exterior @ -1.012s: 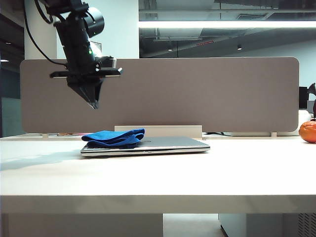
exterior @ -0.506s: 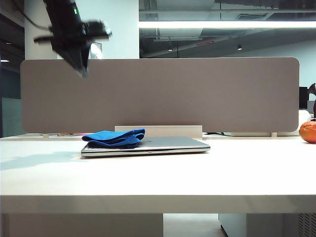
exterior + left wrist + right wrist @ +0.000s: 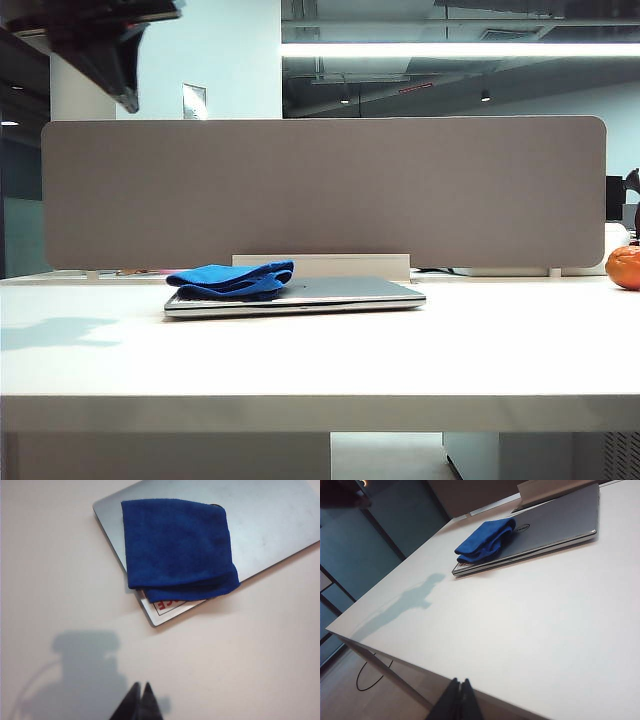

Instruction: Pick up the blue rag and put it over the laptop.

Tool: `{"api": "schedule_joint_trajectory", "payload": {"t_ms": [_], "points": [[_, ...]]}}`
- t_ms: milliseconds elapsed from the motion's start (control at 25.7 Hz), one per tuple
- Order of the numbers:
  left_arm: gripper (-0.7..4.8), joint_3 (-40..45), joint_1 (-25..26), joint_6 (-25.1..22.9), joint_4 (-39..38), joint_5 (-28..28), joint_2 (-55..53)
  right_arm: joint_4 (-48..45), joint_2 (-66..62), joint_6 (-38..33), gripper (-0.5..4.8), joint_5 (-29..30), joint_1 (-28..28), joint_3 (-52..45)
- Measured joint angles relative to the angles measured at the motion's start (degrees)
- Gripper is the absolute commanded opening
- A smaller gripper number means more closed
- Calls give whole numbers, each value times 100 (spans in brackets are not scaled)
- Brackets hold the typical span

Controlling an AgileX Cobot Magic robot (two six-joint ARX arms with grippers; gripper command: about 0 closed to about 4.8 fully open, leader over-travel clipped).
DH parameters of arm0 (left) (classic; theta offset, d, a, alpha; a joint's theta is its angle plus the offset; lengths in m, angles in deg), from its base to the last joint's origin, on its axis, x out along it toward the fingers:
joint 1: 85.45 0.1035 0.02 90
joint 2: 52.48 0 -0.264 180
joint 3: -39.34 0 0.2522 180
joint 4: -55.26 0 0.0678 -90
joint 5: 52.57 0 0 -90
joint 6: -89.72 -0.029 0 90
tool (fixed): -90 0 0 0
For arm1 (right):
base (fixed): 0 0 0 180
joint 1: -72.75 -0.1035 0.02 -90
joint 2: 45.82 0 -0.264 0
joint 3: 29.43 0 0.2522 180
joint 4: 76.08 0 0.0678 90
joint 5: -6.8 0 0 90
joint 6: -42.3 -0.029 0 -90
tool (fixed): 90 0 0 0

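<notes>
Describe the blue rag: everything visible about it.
The blue rag is a royal-blue cloth with a fuzzy, microfibre look, folded over into a rough square with layered edges showing along one side. It lies limp on the closed silver laptop, covering one end of the lid and part of a white sticker with red marks, and slightly overhanging the laptop's edge. Only the laptop touches it; neither gripper is near it.

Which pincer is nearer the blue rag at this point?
Left, seemingly. The left pincer hangs shut high above the blue rag; the right pincer sits shut beyond the table's edge.
</notes>
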Motion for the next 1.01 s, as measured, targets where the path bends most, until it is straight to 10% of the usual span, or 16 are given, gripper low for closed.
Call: {"api": "schedule_joint_trajectory", "payload": {"t_ms": [389,1012], "points": [[-6,3545,-2,37,1694,-2,2837,0,0,0,22,2,0,0],[-6,6070,-7,828,2253,-2,6463,0,0,0,23,2,0,0]]}}
